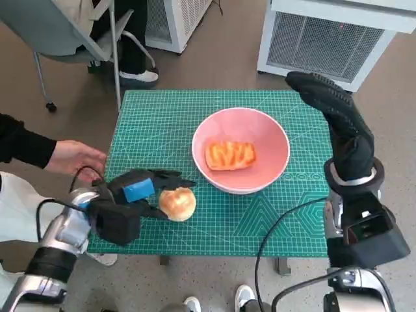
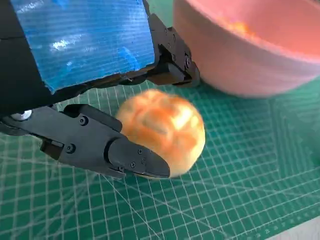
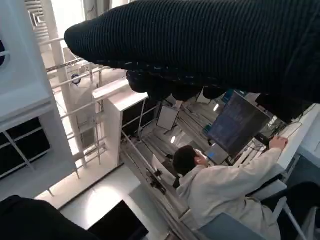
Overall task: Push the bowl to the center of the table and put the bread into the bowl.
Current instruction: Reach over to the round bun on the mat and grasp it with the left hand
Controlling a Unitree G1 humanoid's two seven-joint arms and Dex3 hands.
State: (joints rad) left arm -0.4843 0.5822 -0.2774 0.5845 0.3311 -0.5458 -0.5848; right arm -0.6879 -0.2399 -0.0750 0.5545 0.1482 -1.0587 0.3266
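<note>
Head view: pink bowl [image 1: 240, 151] mid-worktop [image 1: 156, 117], holding one bread already; left robot hand [image 1: 133, 198] pinching round bread roll [image 1: 177, 203] beside it (likely for lifting in).

Left wrist view: fingers [image 2: 135, 160] clasping roll.

Right wrist view: right robot hand [image 3: 210, 45] raised, grip unclear.

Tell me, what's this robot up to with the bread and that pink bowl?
The robot's left hand, black with blue tape, has its fingers around a round golden bread roll on the green cutting mat, just beside the pink bowl. A glazed orange pastry already lies in that bowl near the table's middle. The gloved right hand is raised off to the side, holding nothing. A person's hand rests at the table's edge.
</note>
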